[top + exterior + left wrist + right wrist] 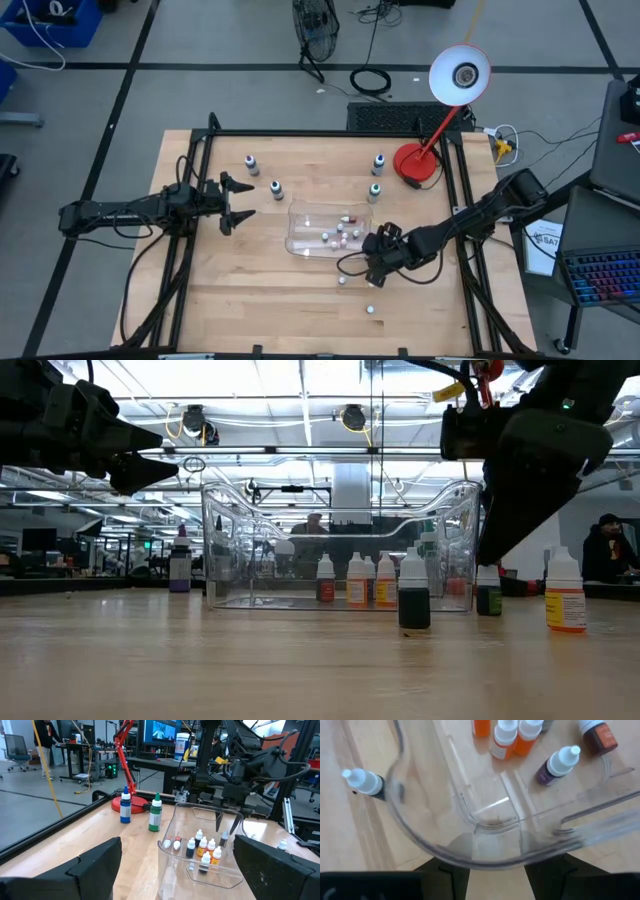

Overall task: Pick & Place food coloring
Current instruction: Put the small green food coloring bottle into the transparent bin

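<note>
High view: right claw (371, 262) just beside tray (300, 243); food coloring (338, 236) inside.

The clear tray (300, 232) stands mid-table, its walls fencing the small bottles (338, 236) inside. Four taller bottles (276, 189) ring its far side. The near table (260, 300) lies open, save three loose bottles (371, 310)

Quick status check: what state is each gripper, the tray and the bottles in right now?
Clear rectangular plastic tray: upright, holding several small dropper bottles.
Left gripper: open, empty, left of tray.
Right gripper: at tray's right end.
Dark-filled dropper bottle: upright on the table outside tray.
</note>
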Motion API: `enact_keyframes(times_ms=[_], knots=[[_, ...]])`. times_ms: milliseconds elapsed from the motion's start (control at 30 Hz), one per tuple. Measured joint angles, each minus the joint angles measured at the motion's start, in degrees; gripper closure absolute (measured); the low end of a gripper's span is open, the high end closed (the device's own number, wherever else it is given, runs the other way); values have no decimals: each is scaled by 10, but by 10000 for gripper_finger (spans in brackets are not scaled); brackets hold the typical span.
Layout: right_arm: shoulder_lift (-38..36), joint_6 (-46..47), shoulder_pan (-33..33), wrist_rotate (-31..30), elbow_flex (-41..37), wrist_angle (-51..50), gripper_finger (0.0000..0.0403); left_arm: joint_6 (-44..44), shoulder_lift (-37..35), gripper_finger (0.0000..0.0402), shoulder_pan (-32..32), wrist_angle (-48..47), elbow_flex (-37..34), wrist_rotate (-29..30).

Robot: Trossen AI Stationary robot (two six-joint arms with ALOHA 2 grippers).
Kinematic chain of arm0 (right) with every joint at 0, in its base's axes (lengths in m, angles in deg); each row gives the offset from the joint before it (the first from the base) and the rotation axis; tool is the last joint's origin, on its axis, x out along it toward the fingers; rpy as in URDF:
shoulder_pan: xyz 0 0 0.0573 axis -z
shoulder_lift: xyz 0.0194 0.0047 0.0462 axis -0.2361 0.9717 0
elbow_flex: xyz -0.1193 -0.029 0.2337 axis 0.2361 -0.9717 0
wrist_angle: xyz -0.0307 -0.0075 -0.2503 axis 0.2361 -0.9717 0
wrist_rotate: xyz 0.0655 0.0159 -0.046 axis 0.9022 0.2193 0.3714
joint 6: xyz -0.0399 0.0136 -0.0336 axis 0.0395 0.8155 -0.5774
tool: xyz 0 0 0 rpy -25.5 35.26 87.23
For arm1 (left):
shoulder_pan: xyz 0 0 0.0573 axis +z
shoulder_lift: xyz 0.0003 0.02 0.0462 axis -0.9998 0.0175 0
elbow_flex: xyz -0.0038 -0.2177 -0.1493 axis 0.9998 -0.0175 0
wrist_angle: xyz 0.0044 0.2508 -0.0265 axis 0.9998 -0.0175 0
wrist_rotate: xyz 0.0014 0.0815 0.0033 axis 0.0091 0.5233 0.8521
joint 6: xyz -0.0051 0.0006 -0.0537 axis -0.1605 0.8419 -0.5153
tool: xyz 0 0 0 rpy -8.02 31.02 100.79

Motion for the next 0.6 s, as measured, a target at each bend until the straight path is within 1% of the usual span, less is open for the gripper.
enact_keyframes(times_ms=[267, 467, 600], knots=[[-1, -4, 0, 2, -1, 1, 248, 0, 0, 23, 0, 0, 0, 0], [-1, -3, 0, 8, -42, 71, 248, 0, 0, 23, 0, 0, 0, 0], [-1, 0, 3, 18, -58, 86, 248, 0, 0, 23, 0, 0, 0, 0]])
